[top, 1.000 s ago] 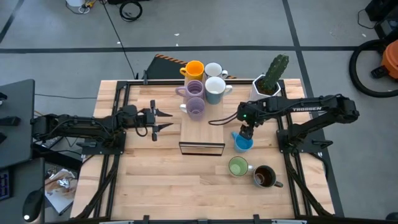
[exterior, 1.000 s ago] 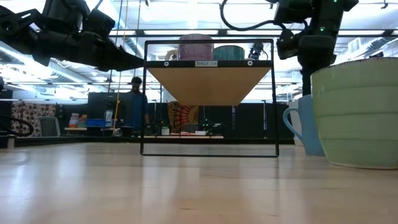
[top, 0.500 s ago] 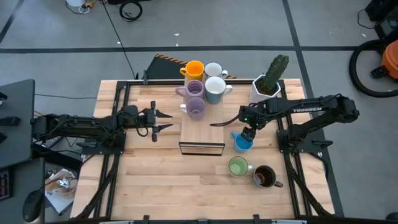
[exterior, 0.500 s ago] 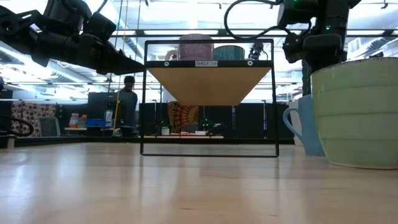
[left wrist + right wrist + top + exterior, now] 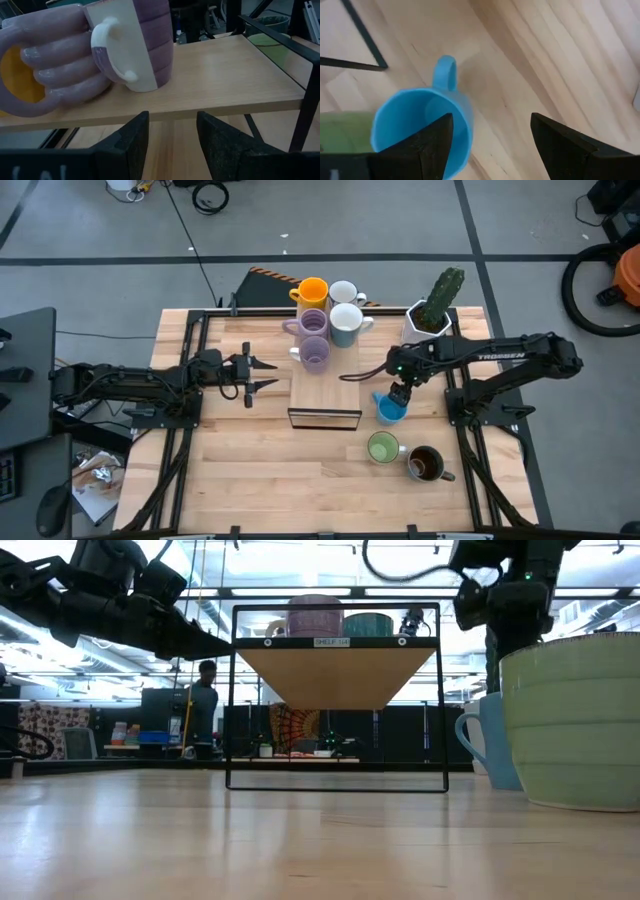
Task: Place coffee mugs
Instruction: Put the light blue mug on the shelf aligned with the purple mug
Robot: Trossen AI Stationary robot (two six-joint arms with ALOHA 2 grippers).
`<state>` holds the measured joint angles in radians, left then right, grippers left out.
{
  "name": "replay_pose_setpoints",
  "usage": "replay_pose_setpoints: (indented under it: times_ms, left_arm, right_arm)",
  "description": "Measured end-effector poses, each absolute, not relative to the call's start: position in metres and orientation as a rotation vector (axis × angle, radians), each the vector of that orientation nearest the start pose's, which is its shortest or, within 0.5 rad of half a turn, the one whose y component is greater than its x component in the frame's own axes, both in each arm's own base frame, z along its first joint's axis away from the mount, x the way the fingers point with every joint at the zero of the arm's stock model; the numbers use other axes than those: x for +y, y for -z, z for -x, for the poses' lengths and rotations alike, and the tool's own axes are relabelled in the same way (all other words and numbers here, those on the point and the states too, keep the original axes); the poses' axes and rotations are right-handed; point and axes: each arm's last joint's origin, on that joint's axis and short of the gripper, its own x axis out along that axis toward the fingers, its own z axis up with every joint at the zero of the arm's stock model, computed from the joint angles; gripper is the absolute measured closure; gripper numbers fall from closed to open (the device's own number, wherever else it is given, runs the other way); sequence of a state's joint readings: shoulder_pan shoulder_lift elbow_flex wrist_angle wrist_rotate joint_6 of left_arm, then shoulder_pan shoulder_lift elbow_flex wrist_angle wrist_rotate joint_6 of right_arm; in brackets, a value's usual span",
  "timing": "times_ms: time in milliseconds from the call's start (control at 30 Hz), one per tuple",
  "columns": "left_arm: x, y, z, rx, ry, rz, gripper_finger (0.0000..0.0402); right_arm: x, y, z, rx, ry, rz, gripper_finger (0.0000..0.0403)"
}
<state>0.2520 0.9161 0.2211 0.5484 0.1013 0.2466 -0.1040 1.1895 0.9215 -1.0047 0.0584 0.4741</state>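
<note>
Sitting upright, the blue mug (image 5: 420, 132) holds nothing.

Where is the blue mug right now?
In the high view the blue mug stands on the table's right side, just right of the shelf, with the green mug nearby. The open right gripper hangs just above it.

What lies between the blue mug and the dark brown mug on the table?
In the high view, the green mug sits between the blue mug and the dark brown mug, beside the brown one; otherwise bare wood.
</note>
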Motion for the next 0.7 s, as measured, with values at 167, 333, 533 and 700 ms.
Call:
replay_pose_setpoints:
  times_ms: [167,333,533,700]
  left_arm:
    - [0.042,-0.188,-0.176,0.162,-0.132,-0.220,0.0230]
    - [0.042,-0.188,-0.176,0.161,-0.132,-0.221,0.0230]
    - [0.042,-0.188,-0.176,0.161,-0.132,-0.221,0.0230]
    - [0.042,-0.188,-0.176,0.161,-0.132,-0.221,0.0230]
  right_arm:
    - [-0.022,-0.254,-0.198,1.189,0.414,-0.411,0.0131]
    - [-0.018,-0.257,-0.202,1.198,0.383,-0.359,0.0131]
    - [-0.009,-0.273,-0.207,1.183,0.332,-0.170,0.0139]
    - [-0.001,-0.278,-0.208,1.182,0.284,-0.120,0.0151]
